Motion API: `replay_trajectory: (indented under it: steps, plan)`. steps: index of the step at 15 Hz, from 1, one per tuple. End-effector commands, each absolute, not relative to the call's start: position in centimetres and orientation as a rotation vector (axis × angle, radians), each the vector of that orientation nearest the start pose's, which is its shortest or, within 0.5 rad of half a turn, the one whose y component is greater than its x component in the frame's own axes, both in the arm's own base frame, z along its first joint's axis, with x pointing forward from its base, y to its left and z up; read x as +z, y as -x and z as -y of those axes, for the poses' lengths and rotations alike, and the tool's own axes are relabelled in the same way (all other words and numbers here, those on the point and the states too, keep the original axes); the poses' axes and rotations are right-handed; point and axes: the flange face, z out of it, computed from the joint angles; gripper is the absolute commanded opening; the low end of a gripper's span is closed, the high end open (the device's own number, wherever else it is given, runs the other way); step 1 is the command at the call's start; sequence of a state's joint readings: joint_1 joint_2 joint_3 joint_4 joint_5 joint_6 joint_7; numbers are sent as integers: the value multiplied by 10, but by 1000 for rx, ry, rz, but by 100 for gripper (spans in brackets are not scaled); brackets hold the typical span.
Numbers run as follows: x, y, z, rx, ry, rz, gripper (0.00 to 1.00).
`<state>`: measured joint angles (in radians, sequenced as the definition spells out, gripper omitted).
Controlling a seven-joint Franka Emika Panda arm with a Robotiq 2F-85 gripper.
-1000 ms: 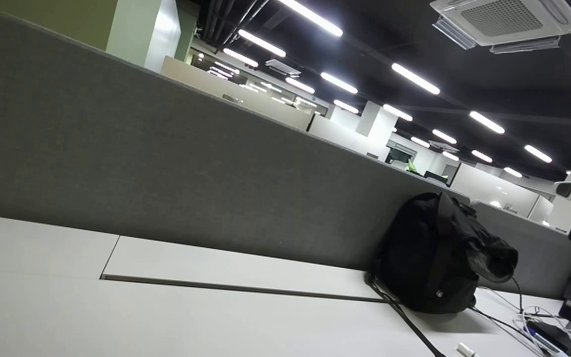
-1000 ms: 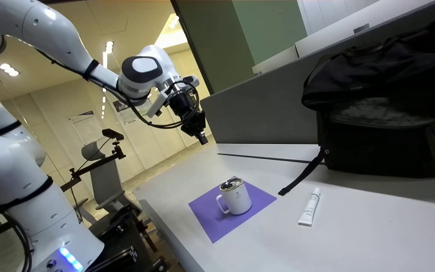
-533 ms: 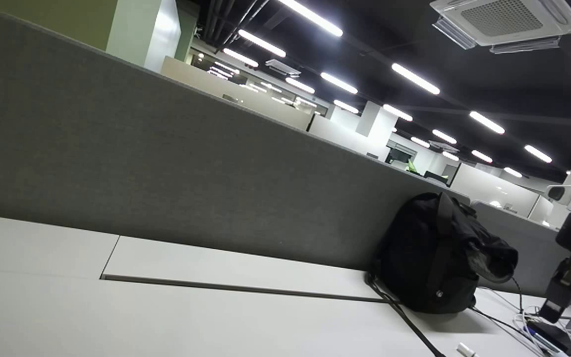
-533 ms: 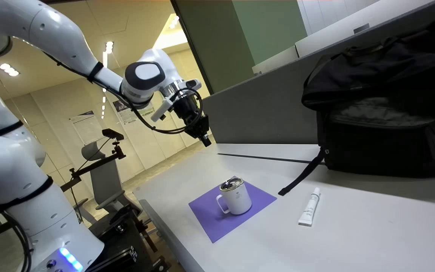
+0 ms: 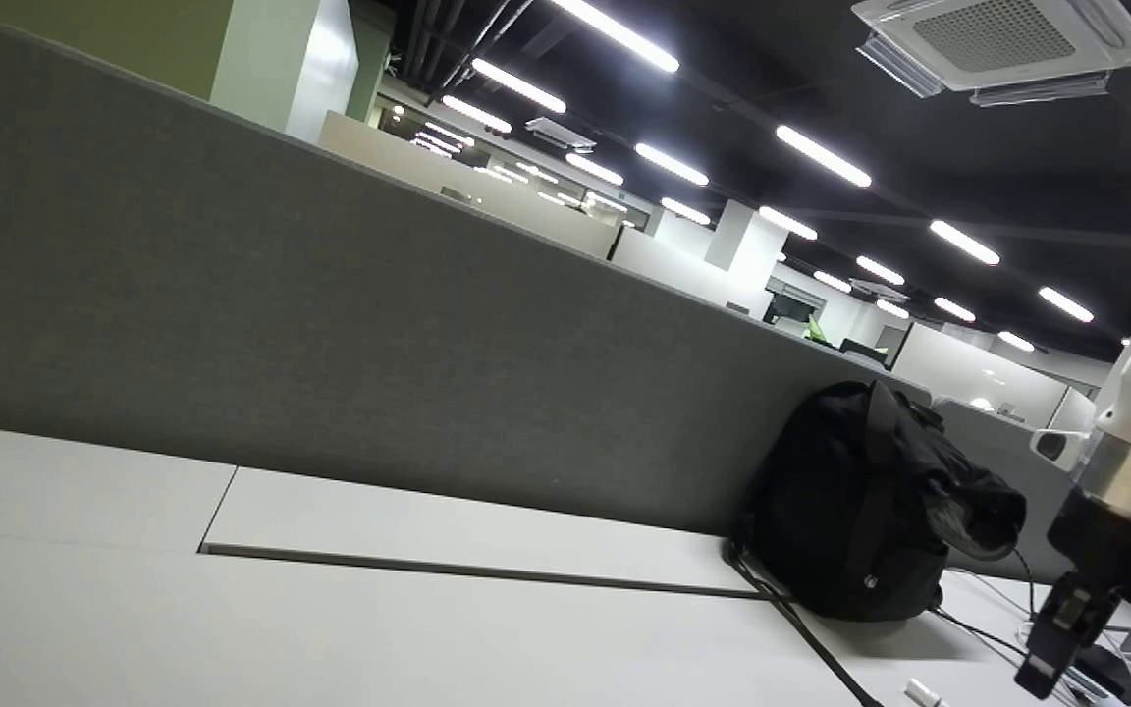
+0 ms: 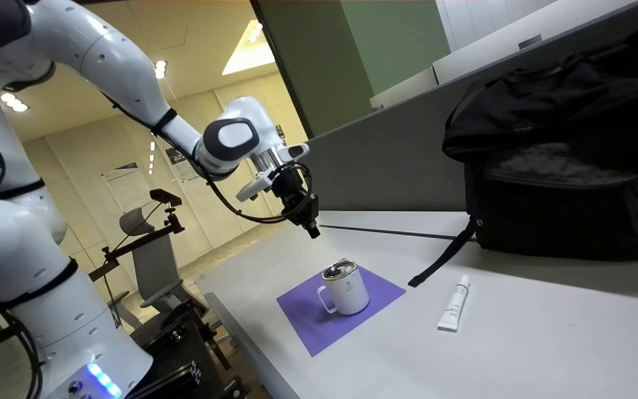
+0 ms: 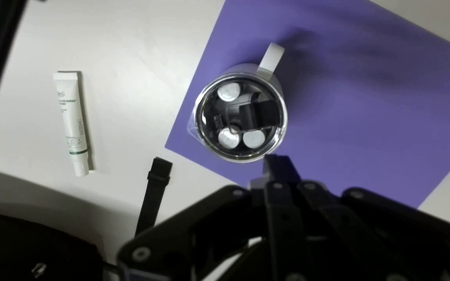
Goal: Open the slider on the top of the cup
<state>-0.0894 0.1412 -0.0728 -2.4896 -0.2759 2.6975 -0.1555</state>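
The white cup [image 6: 352,293] stands upright on a purple sheet [image 6: 308,327], its handle toward the robot base. It has a clear lid with a shiny rim. In the wrist view the lid [image 7: 213,105] is seen from above, with a black slider tab [image 7: 264,114] on its handle-side half, near the rim. My gripper [image 6: 312,230] is above the cup, toward the back of the table, apart from it. In the wrist view my gripper [image 7: 281,168] has its fingertips together with nothing between them, just below the lid's rim in the picture. The cup is out of view in an exterior view where my gripper [image 5: 1042,678] shows.
A white tube [image 6: 454,305] lies on the table, also in the wrist view [image 7: 72,121]. A black backpack [image 6: 562,183] stands against the grey partition [image 6: 385,172], its strap [image 6: 443,257] reaching over the table toward the sheet. Cables [image 5: 993,643] lie beyond the backpack.
My gripper has moved down and forward, closer to the cup; in an exterior view it has come further left and lower into the picture. The cup, sheet and tube have not moved.
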Motion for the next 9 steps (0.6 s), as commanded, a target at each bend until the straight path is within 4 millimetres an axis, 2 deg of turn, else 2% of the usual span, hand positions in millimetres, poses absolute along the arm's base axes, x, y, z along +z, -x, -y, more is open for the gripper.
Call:
replay_trajectory:
  steps: [1, 9]
  plan:
    - [214, -486, 73, -40, 3254, 388, 0]
    - [167, -495, 77, 11, 3247, 417, 0]
